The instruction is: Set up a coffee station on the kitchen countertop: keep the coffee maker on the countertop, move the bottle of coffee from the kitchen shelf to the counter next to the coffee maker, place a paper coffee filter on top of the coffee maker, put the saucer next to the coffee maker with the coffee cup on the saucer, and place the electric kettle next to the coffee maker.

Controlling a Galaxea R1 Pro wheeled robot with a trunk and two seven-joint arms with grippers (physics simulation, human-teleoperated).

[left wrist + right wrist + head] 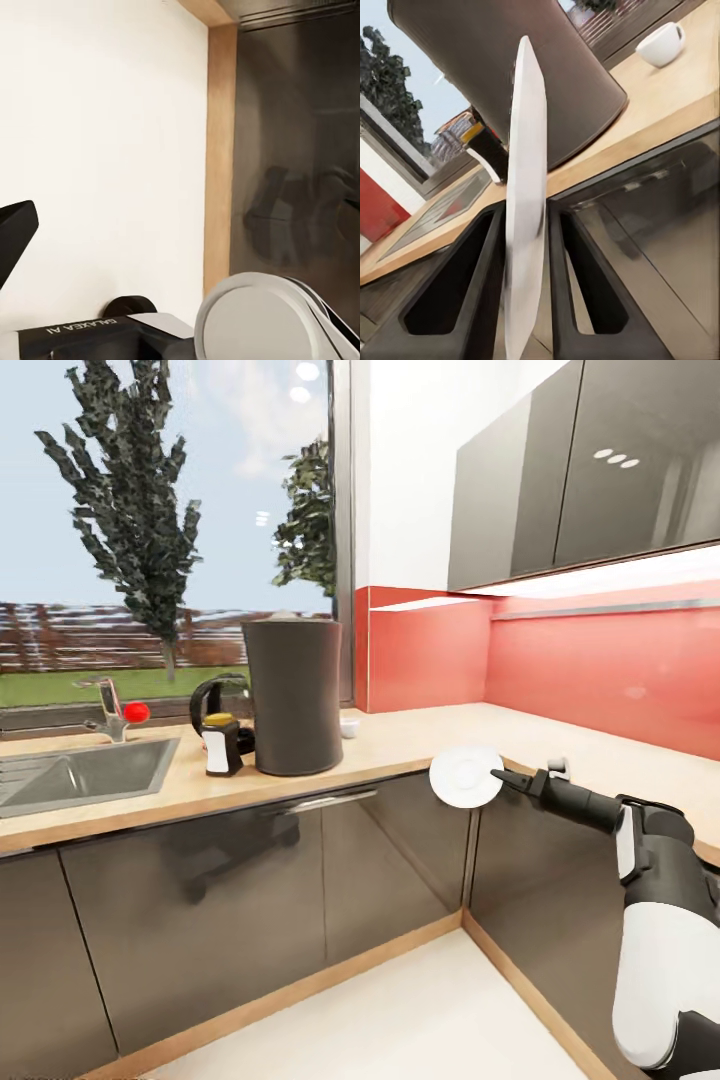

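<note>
The small round flat white saucer (466, 776) is clamped on edge in the right gripper (505, 779), its face turned toward the head camera, held in the air just off the front edge of the long light wood-grain kitchen countertop (420, 735), above the glossy dark grey cabinet fronts (260, 900). In the right wrist view the saucer (526, 202) stands upright between the two black fingers (472, 285), which press against both of its faces.

On the countertop the tall dark grey matte coffee maker (294, 695) stands near the front edge, with a thin pale paper coffee filter (285, 616) just showing on its top. Just beside it on the sink side stands the small bottle of coffee (221, 743), white label and yellow cap, and behind that bottle the rounded electric kettle (220, 705) with its black handle, partly hidden by the coffee maker. On the other side of the coffee maker, nearer the window, sits the small white coffee cup (348, 727), directly on the wood.

A steel sink (80, 772) with a tap (110, 710) lies further along the counter. Red glossy splashback (560, 670) and dark wall cabinets (590, 470) line the corner.

The left wrist view shows pale floor, a wooden plinth and a dark cabinet front; whether the left gripper (11, 238) is open or closed cannot be told.
</note>
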